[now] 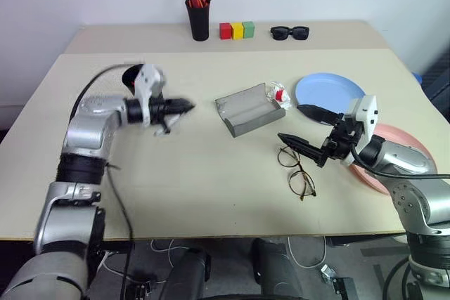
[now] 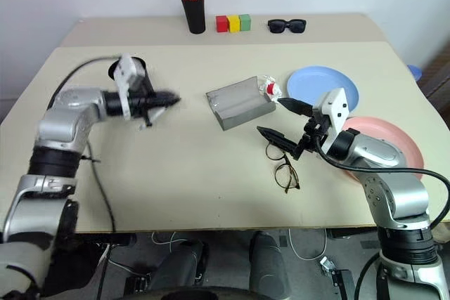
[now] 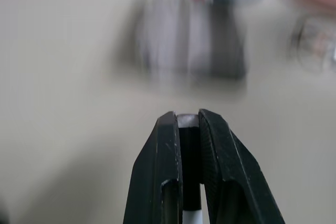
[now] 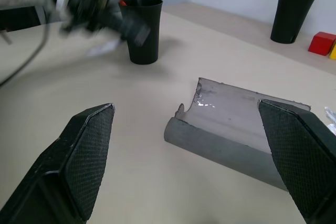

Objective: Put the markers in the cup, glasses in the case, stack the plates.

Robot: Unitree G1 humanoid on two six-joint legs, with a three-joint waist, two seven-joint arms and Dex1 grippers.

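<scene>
Head views. Left gripper (image 1: 184,107) is clamped on a marker, hanging above the table just beside the cup (image 2: 133,69) and pointing toward the case (image 1: 249,108). The marker itself is hard to make out here. Judged step: marker into cup. To do it well, the arm should swing back over the cup mouth, tip the marker upright, bring its lower end inside the rim, then let go; dropped from high up or off-centre, it could bounce out or tip the light cup.

Right gripper (image 1: 301,126) hangs with fingers wide apart, between the case and the pink plate (image 1: 406,142), over the glasses (image 1: 297,171). Glasses lie on the table, in front of the case and near it. Blue plate (image 1: 329,91) lies just right of the case; pink plate is near it, not stacked. Case lies open and empty.

Left wrist view. Two black fingers (image 3: 160,182) are pressed on a slim marker (image 3: 190,187): black cap at the tips, white body lower down. The scene beyond is smeared.

Right wrist view. The cup is matte black, tapered and upright, well left of the case. Something red-orange shows at its rim, possibly the other marker; not certain. Grey case shows its inner trough facing up.
</scene>
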